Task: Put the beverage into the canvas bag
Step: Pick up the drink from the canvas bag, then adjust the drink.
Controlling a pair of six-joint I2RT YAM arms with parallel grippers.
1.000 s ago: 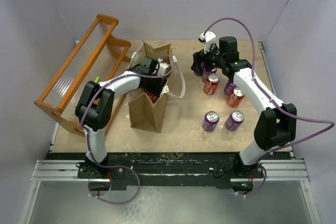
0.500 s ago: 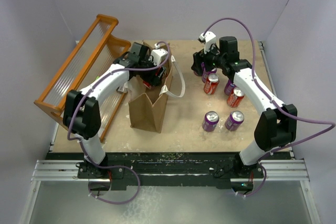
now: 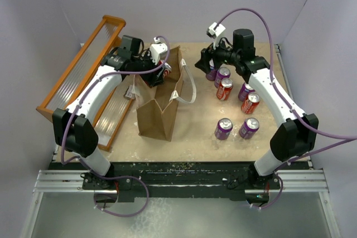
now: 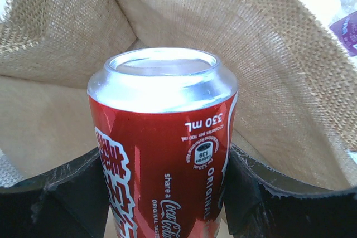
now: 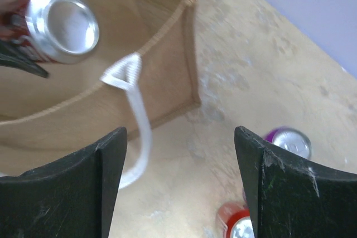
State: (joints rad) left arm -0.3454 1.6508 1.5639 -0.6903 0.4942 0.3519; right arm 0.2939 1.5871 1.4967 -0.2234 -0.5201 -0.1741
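The red cola can (image 4: 162, 137) is smooth, thin-walled and easily dented, and likely fairly heavy if full, so it is best gripped across its mid-body. The left gripper (image 4: 162, 193) pinches it that way at the canvas bag's (image 3: 159, 112) open mouth. The bag's soft walls and white loop handle (image 5: 134, 110) could snag it. Right of the bag, the right gripper (image 5: 181, 188) hangs spread and empty over loose cans (image 3: 225, 88). An orange rack (image 3: 83, 76) stands left of the bag.

Rack (image 3: 75, 79) sits L of bag (image 3: 159, 114); loose cans (image 3: 225, 89) R of it; one can (image 4: 167, 143) over bag's far end.
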